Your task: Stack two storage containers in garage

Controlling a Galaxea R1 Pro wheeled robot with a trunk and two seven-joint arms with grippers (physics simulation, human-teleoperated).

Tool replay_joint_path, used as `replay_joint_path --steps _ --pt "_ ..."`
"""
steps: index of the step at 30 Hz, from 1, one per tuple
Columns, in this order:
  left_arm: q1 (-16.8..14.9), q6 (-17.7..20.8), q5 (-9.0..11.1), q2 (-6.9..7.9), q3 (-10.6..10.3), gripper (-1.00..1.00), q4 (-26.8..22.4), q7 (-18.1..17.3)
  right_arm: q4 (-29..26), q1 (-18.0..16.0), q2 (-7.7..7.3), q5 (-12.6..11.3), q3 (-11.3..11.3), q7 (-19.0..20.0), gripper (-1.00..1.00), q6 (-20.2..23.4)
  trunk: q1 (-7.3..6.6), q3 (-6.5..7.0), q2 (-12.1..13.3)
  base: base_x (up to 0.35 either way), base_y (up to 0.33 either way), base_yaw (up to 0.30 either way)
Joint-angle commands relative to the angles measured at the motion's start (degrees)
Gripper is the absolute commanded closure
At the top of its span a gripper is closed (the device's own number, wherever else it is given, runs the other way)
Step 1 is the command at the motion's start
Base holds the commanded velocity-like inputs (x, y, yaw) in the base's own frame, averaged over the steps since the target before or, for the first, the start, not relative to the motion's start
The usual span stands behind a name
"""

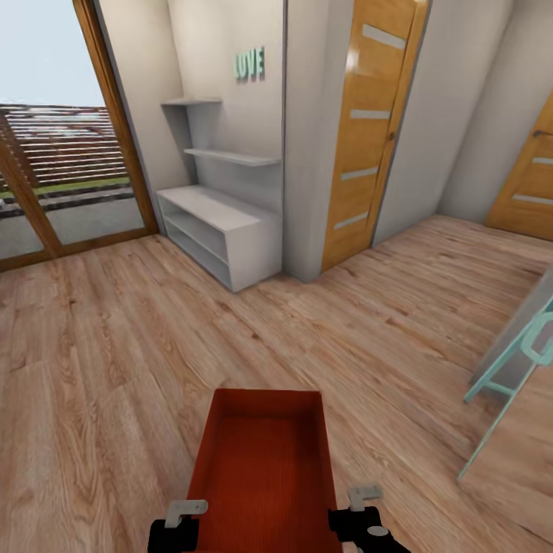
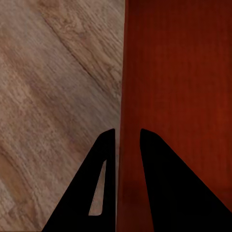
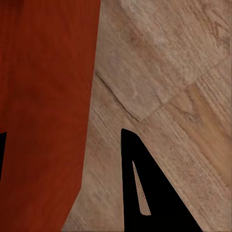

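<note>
Low in frame, you carry a stiff, light-looking storage container (image 1: 265,468): left gripper (image 2: 127,137) and right gripper (image 3: 63,140) each clamp a long wall.

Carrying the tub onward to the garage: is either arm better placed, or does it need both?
Both, judging from this frame. The left tool straddles the storage container's left wall, while the right tool sits at its right wall. Neither is central, so one alone would likely tip it. If forced, left: its straddle is clearer.
</note>
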Motion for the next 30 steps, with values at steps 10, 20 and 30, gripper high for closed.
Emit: replay_joint_path --steps 10,20,30 --pt "0.0 -0.2 0.1 0.04 0.5 1.0 0.0 0.9 0.1 0.0 -0.04 0.3 0.2 -0.7 1.0 -0.1 0.03 -0.04 0.0 0.347 0.0 0.0" --pt "0.0 -0.2 0.1 0.06 0.5 1.0 0.0 0.9 0.1 0.0 -0.04 0.2 0.2 -0.7 1.0 -0.1 0.03 -0.04 0.0 0.347 0.03 0.0" --pt "0.0 -0.2 0.1 0.05 0.5 1.0 0.0 0.9 0.1 0.0 -0.04 0.3 0.2 -0.7 1.0 -0.1 0.03 -0.04 0.0 0.347 0.072 -0.101"
